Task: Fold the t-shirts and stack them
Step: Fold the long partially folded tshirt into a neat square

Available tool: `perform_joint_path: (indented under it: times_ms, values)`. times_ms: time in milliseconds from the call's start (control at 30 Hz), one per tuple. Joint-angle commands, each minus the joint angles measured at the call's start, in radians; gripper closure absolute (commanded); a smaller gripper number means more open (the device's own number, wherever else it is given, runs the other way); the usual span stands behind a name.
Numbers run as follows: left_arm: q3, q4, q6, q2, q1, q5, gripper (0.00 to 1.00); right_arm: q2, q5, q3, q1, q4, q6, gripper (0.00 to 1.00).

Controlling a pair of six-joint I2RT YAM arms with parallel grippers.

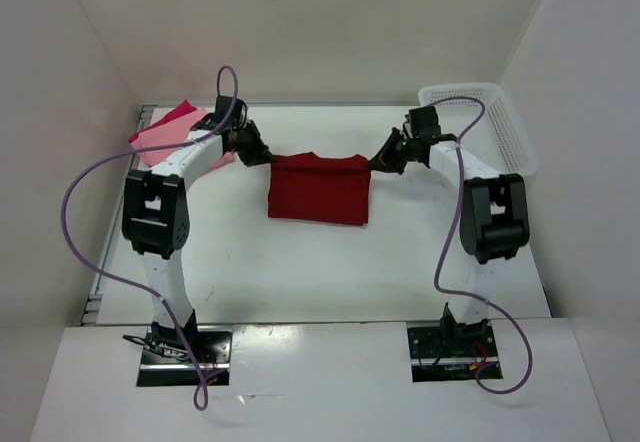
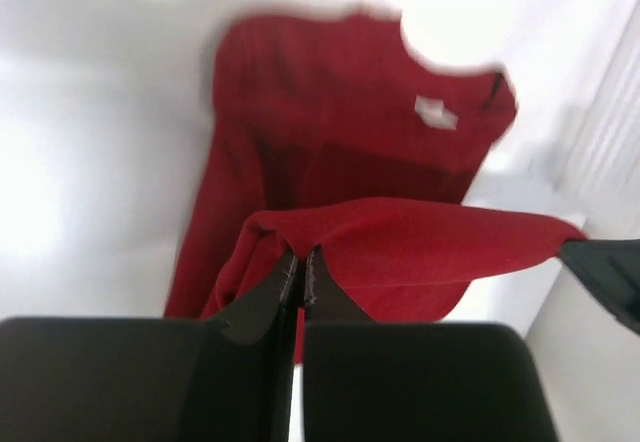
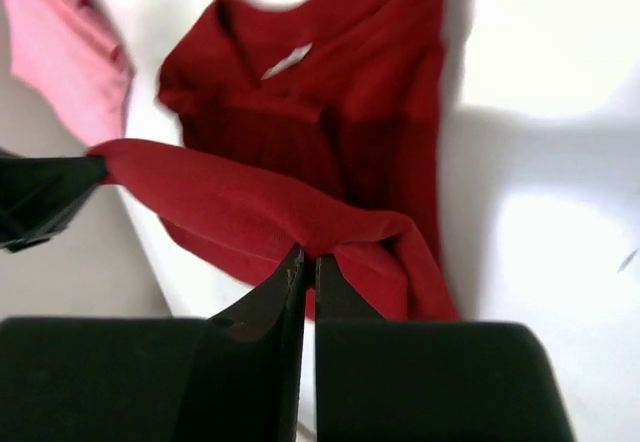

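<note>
The white table fills the middle of the top view. Just above centre lies the dark red t-shirt — its lower part flat on the surface, its upper edge raised off it. In the upper left corner two more lie overlapping: the salmon pink t-shirt, with the crimson-pink t-shirt showing at its far edge. A white lattice basket stands in the upper right corner, well apart from the red cloth. Near the bottom of the frame sit two black base plates — one left, one right.
</note>
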Motion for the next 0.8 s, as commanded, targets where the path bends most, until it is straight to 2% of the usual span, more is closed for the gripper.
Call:
perform_joint_path:
  times_ms: [0,133,233,300,367,400,500,600,667,700,733,767]
  values:
    - [0.145,0.071,-0.026,0.089,0.006,-0.084,0.98,0.117,0.008,0.124,-0.032,0.033,-0.052,1.0]
    - [0.231,0.123,-0.063,0.164,0.006,-0.124,0.92,0.243,0.036,0.292,-0.032,0.017,-0.068,1.0]
    - [0.354,0.096,-0.063,0.291,0.006,-0.156,0.91,0.364,0.027,0.423,-0.032,-0.016,-0.068,0.98]
    - [0.406,0.085,-0.087,0.336,0.015,-0.157,0.81,0.447,0.017,0.531,-0.032,-0.046,-0.057,0.9]
    - [0.419,0.107,-0.107,0.361,0.025,-0.143,0.63,0.461,0.028,0.581,-0.022,-0.046,-0.057,0.75]
    - [0.408,0.124,-0.116,0.352,0.035,-0.143,0.58,0.461,0.028,0.592,-0.022,-0.046,-0.057,0.62]
    - [0.347,0.184,-0.129,0.252,0.049,-0.134,0.38,0.423,0.039,0.612,-0.012,-0.056,-0.081,0.47]
    - [0.257,0.225,-0.092,0.166,0.049,-0.111,0.37,0.348,0.069,0.596,0.013,-0.069,-0.115,0.42]
    - [0.198,0.239,-0.057,0.132,0.009,-0.097,0.43,0.311,0.089,0.533,0.042,-0.051,-0.124,0.44]
    - [0.166,0.268,-0.057,0.12,-0.004,-0.097,0.43,0.295,0.089,0.516,0.054,-0.05,-0.125,0.52]
    - [0.103,0.291,-0.057,0.12,-0.024,-0.077,0.44,0.295,0.08,0.504,0.066,-0.05,-0.125,0.72]
    - [0.083,0.307,-0.066,0.12,-0.024,-0.057,0.44,0.295,0.062,0.491,0.077,-0.05,-0.125,0.82]
